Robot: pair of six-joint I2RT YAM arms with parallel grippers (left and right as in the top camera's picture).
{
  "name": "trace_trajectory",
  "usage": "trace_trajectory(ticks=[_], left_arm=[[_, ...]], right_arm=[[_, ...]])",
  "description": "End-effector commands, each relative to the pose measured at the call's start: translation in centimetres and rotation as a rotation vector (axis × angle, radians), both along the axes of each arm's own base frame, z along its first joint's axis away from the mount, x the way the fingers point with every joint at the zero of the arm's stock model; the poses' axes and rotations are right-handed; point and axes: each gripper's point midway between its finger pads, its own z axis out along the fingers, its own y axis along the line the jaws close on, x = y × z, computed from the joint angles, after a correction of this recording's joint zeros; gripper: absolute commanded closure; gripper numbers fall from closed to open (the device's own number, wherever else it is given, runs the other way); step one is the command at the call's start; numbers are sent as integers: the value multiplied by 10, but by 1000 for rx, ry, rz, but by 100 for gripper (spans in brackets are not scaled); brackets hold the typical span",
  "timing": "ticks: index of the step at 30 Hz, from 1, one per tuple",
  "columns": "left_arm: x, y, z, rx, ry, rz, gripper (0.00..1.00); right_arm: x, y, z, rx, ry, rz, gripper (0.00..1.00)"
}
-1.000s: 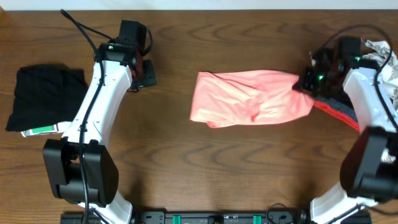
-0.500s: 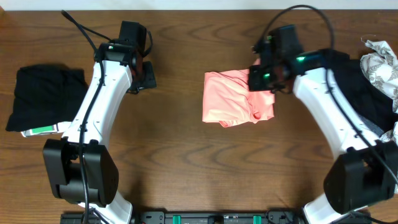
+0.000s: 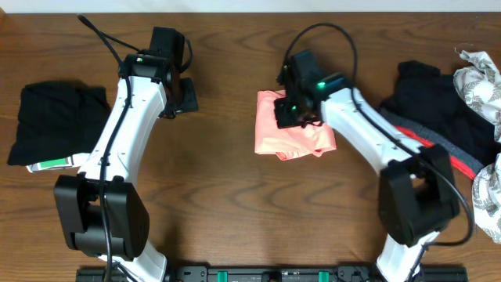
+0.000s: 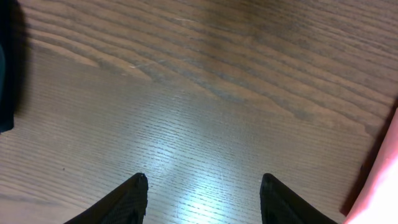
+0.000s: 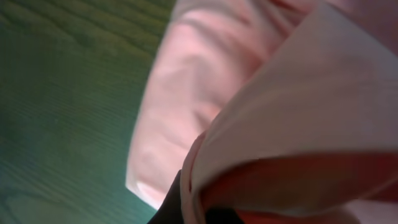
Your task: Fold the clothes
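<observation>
The salmon-pink T-shirt (image 3: pixel 291 137) lies folded over in the middle of the table, plain pink side up; no lettering shows. My right gripper (image 3: pixel 291 110) is over the shirt's upper left part, shut on a fold of the pink cloth, which fills the right wrist view (image 5: pixel 280 112). My left gripper (image 3: pixel 186 92) is open and empty above bare wood to the left of the shirt; its two fingertips (image 4: pixel 202 190) show apart. A sliver of the pink shirt (image 4: pixel 382 180) shows at the right edge of the left wrist view.
A folded black garment (image 3: pixel 51 125) with a white-and-green tag lies at the left. A pile of dark and red clothes (image 3: pixel 434 110) and a patterned light cloth (image 3: pixel 479 78) lie at the right. Cables run over both arms.
My right gripper has carried the shirt's right side leftward over the rest, from the right edge to the shirt's left part. The shirt is now half as wide. The left arm has not moved.
</observation>
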Motion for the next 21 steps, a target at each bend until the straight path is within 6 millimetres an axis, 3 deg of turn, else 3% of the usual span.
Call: trace_trajectory(ticks=[1,6,14,21], left_arm=[[0,-2,-4,-7,15,0,42],[0,-2,-4,-7,15,0,42],[0,-2,-4,-7,17,0,42],[-1,-2,-6,-7,21,0,42]], right_arm=[[-3,20,-3,15,-7,26,99],[-4,37,-7,28,-30,60,98],[-9,45,-9,28,-30,81,83],[-15,67,-2,88,-55,166,82]])
